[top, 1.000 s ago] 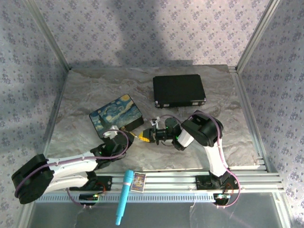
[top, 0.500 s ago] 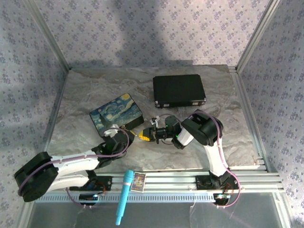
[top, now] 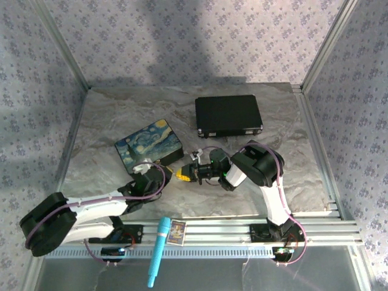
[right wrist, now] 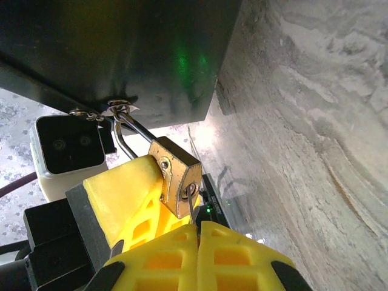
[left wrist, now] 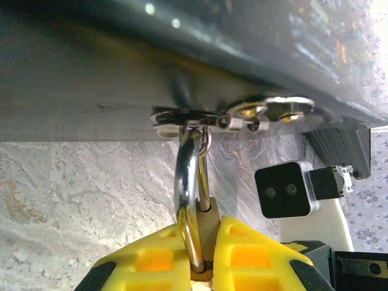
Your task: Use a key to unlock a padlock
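The small brass padlock point(left wrist: 210, 225) hangs by its silvery shackle point(left wrist: 188, 182) from the metal clasp point(left wrist: 182, 115) of the starry-night box point(top: 148, 145). My left gripper point(left wrist: 206, 257) is shut on the padlock's body, a yellow pad on each side. In the right wrist view the padlock point(right wrist: 176, 174) shows its keyhole end, with the thin silvery key point(right wrist: 191, 207) standing in the keyhole. My right gripper point(right wrist: 198, 229) is shut on the key's head, which is hidden between the pads. In the top view both grippers meet just in front of the box, the right gripper point(top: 183, 174) facing left.
A closed black case point(top: 228, 115) lies at the back right. A teal pen-like object point(top: 159, 251) and a small card point(top: 176, 230) rest on the front rail. Patterned walls and metal posts enclose the marbled table point(top: 109, 115).
The left arm has shifted slightly forward and right near its elbow; its gripper stays at the padlock. The right gripper has barely moved.
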